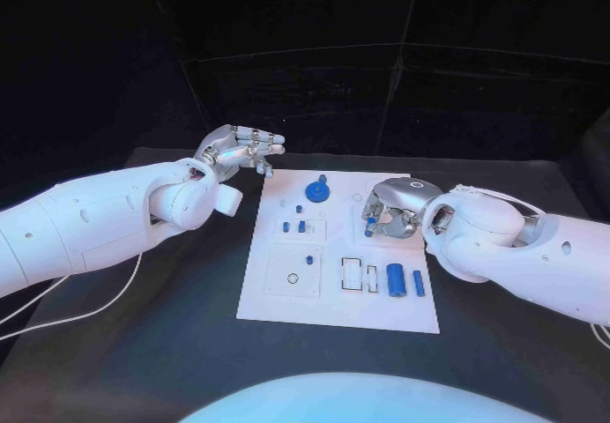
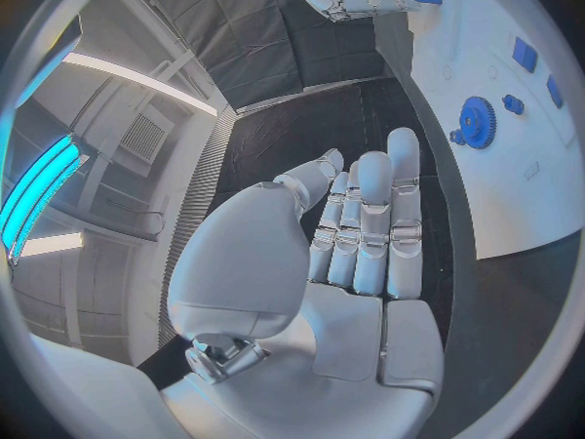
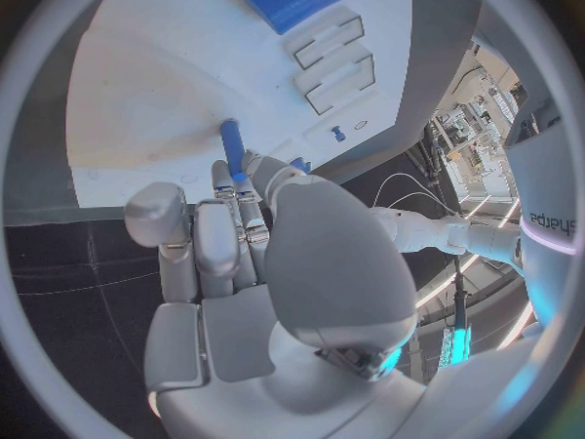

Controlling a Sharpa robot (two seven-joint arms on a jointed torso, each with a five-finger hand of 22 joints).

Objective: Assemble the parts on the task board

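Note:
The white task board lies mid-table. On it are a blue gear, a blue cylinder, a thin blue bar and small blue pieces. My right hand hovers over the board's far right part. It pinches a slim blue peg between thumb and fingers, tip towards the board. My left hand hangs above the table off the board's far left corner, and its fingers lie straight with nothing in them. The gear shows beyond them.
Two rectangular slots sit beside the cylinder, and a round hole lies in the board's left half. A white cable runs across the black table under the left arm. Bare tabletop surrounds the board.

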